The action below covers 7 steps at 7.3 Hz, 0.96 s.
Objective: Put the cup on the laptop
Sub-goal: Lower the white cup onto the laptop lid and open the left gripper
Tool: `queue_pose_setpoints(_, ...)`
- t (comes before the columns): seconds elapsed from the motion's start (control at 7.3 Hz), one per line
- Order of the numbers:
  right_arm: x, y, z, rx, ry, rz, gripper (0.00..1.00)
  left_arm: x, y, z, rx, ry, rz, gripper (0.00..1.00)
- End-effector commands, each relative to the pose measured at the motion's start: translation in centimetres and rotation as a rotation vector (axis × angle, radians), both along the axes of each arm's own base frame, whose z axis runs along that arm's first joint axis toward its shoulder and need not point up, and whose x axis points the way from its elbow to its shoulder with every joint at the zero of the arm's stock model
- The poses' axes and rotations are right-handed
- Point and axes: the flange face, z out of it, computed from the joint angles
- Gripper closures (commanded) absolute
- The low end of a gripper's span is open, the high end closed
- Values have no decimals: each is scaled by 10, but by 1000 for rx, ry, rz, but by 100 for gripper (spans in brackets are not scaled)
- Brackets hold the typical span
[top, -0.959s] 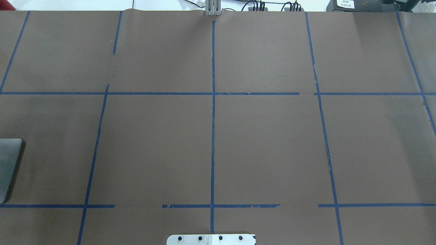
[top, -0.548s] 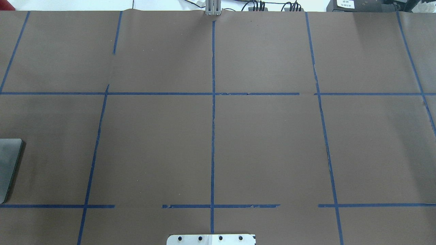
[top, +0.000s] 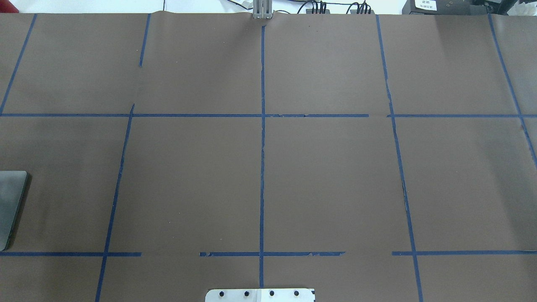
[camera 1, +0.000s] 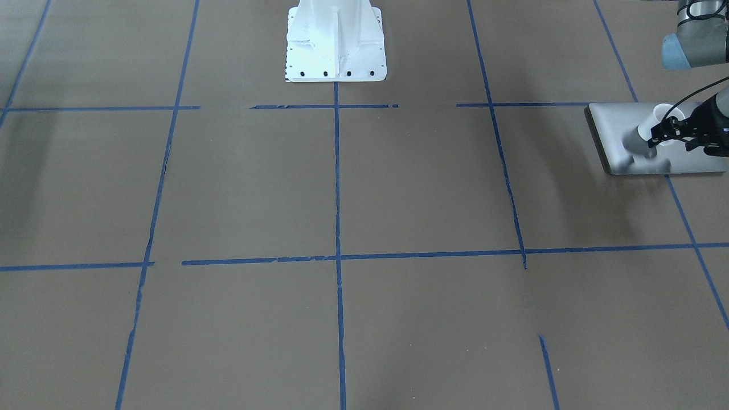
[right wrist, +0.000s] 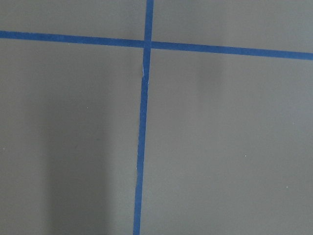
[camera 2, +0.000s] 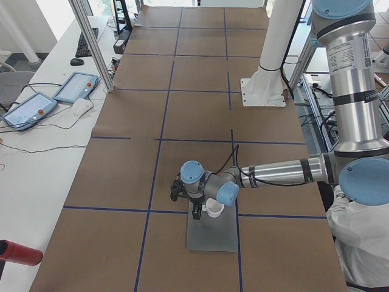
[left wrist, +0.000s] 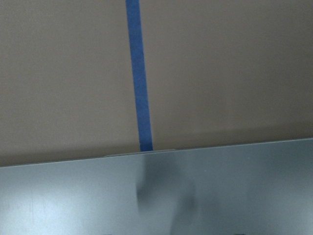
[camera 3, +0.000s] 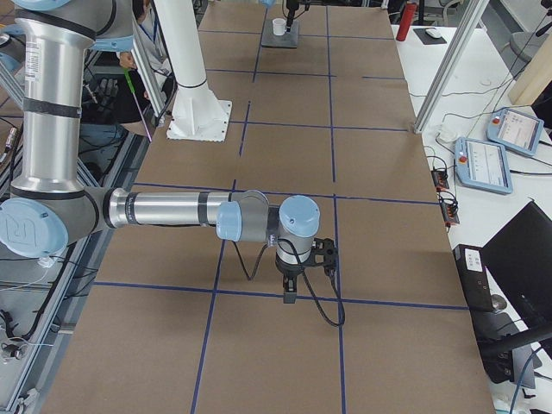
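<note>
- While the table (top: 327, 176) looks the same from overhead as a second ago, with the laptop (top: 10, 205) corner unmoved at its left edge, the work lies outside that view.
- The right gripper (camera 3: 291, 291) hangs high over the taped paper, well apart from the laptop. Whether it is wide or narrow cannot be told.
- The left gripper (camera 1: 663, 132) is at the rim of the cup (camera 1: 652, 121). Whether it is pinched there or has opened cannot be told.
- The cup is upright over the laptop lid, touching it or just above. Only the end of the placing seems left.
</note>
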Motion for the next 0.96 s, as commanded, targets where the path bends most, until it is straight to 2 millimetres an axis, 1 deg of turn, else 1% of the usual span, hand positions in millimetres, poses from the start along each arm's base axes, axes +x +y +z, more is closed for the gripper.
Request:
queue_pose_setpoints(0.0,0,0,0,0,0,0,0,-42,-12,-5,59,-5,-9,1)
queue_pose_setpoints(0.14,0,0,0,0,0,0,0,-67,-16,-13,59,-21,10,1)
queue_pose_setpoints(0.27,0,0,0,0,0,0,0,-98,-16,-25,69,-31,28,0)
queue_pose_setpoints(0.41,0,0,0,0,0,0,0,-131,-11,-39,46,-36,-16,0)
queue_pose_setpoints(0.55,0,0,0,0,0,0,0,-152,-5,-52,32,-37,-66,0)
queue_pose_setpoints(0.68,0,0,0,0,0,0,0,-155,1,-63,40,-36,-73,0)
queue_pose_setpoints(0.82,0,0,0,0,1,0,0,-165,5,-76,22,-37,-96,0)
